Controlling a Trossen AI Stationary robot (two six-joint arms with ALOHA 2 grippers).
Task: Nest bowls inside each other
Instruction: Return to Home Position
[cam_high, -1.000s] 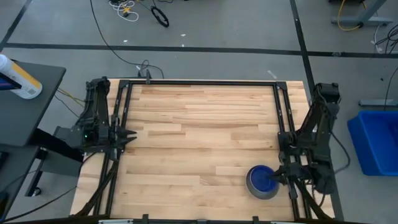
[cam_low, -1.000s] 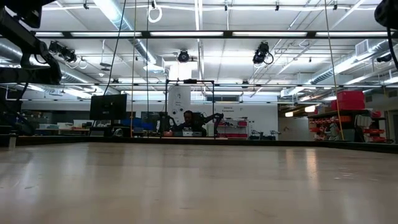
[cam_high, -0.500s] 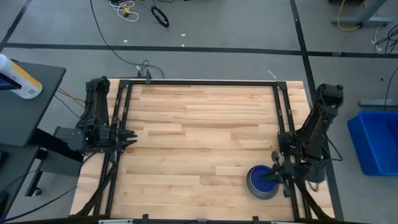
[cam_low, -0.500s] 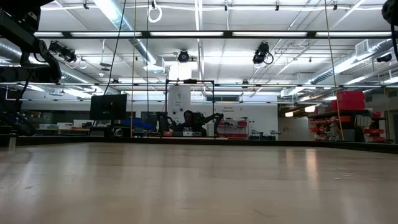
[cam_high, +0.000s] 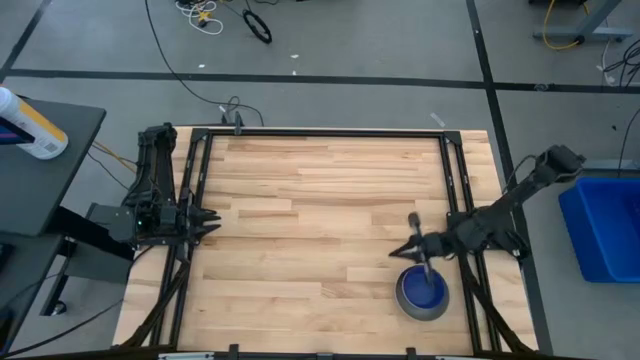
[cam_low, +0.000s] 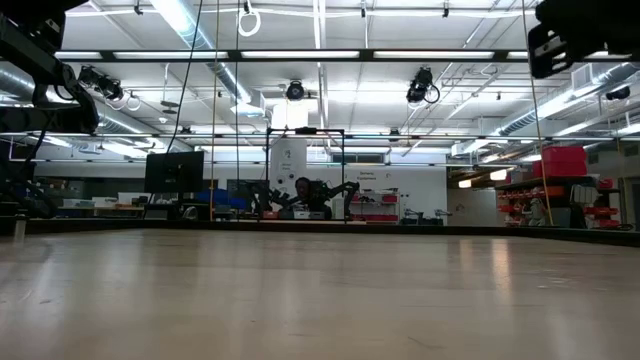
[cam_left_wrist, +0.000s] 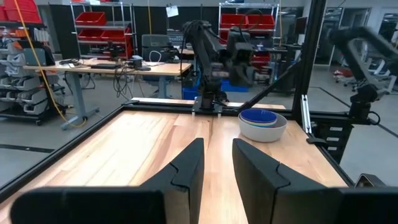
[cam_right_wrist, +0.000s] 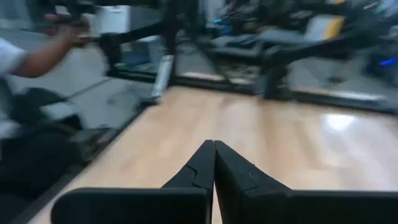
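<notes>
A grey bowl (cam_high: 422, 296) with a dark blue bowl (cam_high: 424, 288) nested in it stands on the wooden table near its right front corner. The left wrist view shows the same pair (cam_left_wrist: 263, 124). My right gripper (cam_high: 394, 251) hovers just far-left of the bowls, pointing toward the table's left edge. Its fingers (cam_right_wrist: 214, 163) are shut, hold nothing and touch nothing. My left gripper (cam_high: 212, 222) waits at the table's left edge, level, with a narrow gap (cam_left_wrist: 216, 168) between its fingers and nothing in it. The low view shows no bowl.
Black frame rails (cam_high: 320, 131) run along the table's far edge and down both sides. A blue bin (cam_high: 605, 230) stands off the right side, and a bottle (cam_high: 30, 125) lies on a dark side table at the left. A person's arm (cam_right_wrist: 37, 56) shows blurred beyond the table.
My right gripper has swung away from the nested bowls' right rim toward the table's far and left edges, and it rolled as it went. It now hovers over the wood beside them. The bowls have stayed in place.
</notes>
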